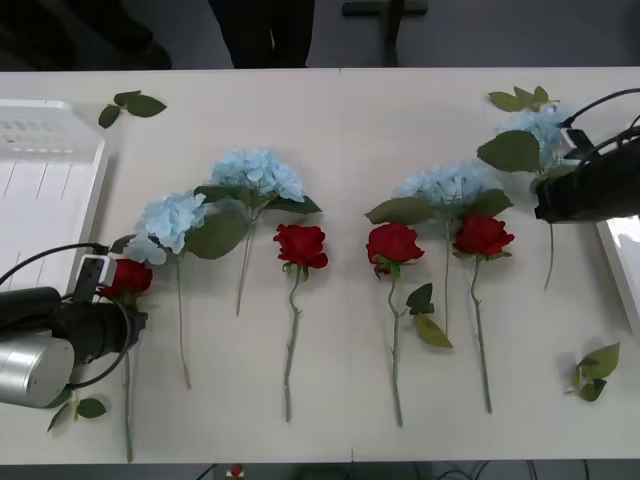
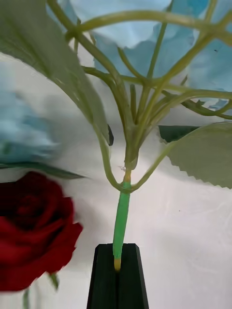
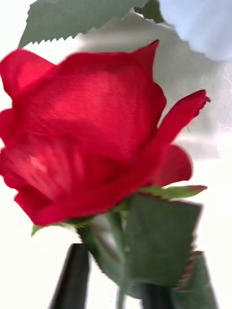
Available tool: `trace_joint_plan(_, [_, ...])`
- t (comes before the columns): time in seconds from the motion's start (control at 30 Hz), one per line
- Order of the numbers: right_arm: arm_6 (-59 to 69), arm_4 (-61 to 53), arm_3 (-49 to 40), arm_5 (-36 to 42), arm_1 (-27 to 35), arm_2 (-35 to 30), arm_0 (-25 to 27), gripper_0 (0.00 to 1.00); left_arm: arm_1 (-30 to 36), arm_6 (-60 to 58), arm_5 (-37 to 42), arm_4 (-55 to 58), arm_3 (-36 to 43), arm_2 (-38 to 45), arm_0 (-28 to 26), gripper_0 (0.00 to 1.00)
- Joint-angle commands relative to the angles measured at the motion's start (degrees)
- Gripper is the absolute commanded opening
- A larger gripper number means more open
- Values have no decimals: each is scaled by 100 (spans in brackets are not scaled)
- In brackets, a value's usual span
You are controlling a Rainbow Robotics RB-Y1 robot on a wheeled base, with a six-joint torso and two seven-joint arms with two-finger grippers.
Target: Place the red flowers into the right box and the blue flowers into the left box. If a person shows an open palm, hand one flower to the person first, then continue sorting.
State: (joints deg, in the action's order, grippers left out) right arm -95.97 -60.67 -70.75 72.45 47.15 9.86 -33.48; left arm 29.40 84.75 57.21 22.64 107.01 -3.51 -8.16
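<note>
Table: pale top [image 1: 340, 150], flowers spread across mid-frame.
Left box: upper left [image 1: 90, 190], nothing inside.
Right box: right edge [image 1: 622, 265], mostly cut off.
Left gripper: lower left [image 1: 112, 300], fingers around red rose [image 1: 128, 277] stem.
Right gripper: upper right [image 1: 545, 205], pinching blue hydrangea [image 1: 538, 128] stem.

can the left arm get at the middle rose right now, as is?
Probably not: the left gripper is already open around the leftmost rose, so it's occupied. The middle rose itself lies in the open, nothing on top of it.
</note>
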Motion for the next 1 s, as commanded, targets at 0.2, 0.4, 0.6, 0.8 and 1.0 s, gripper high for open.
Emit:
trace_joint_plan(0.2, [-897, -622, -158, 946, 163, -1188, -88, 0, 84, 138, 18, 136, 162, 35, 113, 0])
trace_joint_plan(0.4, [-835, -455, -158, 1298, 172, -1443, -88, 0, 93, 173, 18, 232, 180, 52, 113, 0])
trace_joint_plan(0.6, [-765, -209, -158, 1368, 172, -1504, -97, 59, 137, 208, 18, 294, 198, 114, 113, 100])
trace_joint_plan(0.8, [-774, -200, -158, 1385, 172, -1522, -88, 100, 339, 235, 440, 452, 628, 333, 52, 100])
trace_joint_plan(1.0, [-792, -200, -167, 1429, 172, -1557, -97, 100, 348, 252, 739, 584, 795, 439, 17, 100])
